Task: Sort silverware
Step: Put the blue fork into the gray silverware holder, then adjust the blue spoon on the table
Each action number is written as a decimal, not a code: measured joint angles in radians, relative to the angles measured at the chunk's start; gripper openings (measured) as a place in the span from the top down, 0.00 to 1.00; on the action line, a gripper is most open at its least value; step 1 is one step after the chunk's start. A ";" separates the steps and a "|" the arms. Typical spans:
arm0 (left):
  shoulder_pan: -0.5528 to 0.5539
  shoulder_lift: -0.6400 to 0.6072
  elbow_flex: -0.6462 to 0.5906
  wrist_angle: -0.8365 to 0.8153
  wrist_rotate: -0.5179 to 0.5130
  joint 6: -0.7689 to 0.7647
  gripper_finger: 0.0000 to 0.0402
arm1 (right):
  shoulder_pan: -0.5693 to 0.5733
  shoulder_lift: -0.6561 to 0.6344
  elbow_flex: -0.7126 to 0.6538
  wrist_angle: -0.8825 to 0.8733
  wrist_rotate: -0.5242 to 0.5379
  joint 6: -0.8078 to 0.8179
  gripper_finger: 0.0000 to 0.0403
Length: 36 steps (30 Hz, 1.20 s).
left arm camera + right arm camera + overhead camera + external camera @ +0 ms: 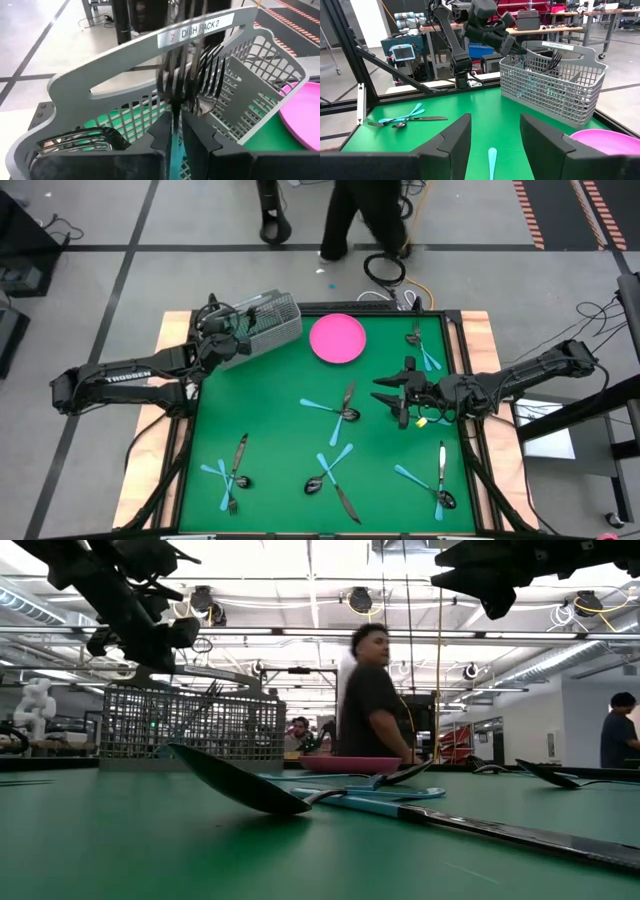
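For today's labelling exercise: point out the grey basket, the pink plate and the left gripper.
grey basket (pixel 555 85): right wrist view, on its mesh side wall.
pink plate (pixel 337 338): high view, on its bare centre.
left gripper (pixel 517 49): right wrist view, at its fingertips over the basket.

A blue-handled utensil (pixel 175 100) between the left gripper (pixel 182 137) fingers is smeared by motion blur in the left wrist view, its head unreadable against the basket (pixel 260 65), whose lower wall and near corner run off the picture's edge.
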 joint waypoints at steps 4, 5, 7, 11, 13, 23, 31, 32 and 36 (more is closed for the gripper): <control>0.000 0.000 0.000 0.001 -0.002 -0.001 0.84 | 0.000 0.000 0.000 0.000 0.000 -0.004 0.60; 0.000 0.000 0.000 0.001 -0.002 0.000 0.83 | 0.000 0.000 0.000 0.000 0.000 -0.004 0.60; 0.000 0.000 0.000 0.001 -0.002 0.002 0.81 | 0.000 0.000 0.000 0.000 0.000 -0.004 0.60; 0.000 -0.008 0.000 0.003 -0.002 0.010 0.76 | 0.000 0.000 0.000 0.000 0.000 -0.004 0.60; 0.000 -0.021 0.006 0.001 -0.002 0.017 0.75 | 0.000 0.000 0.000 0.000 0.000 -0.004 0.60; -0.083 -0.034 0.083 0.255 0.172 0.198 0.74 | 0.000 0.000 0.000 -0.013 0.000 -0.022 0.60; -0.145 0.134 0.083 0.432 0.302 0.218 0.74 | 0.000 0.000 0.000 -0.013 0.000 -0.018 0.60; -0.155 0.164 0.083 0.462 0.315 0.218 0.74 | 0.000 0.000 0.000 -0.013 0.000 -0.017 0.60; -0.198 0.276 0.111 0.535 0.338 0.232 0.74 | 0.000 0.000 0.000 -0.024 0.001 -0.013 0.60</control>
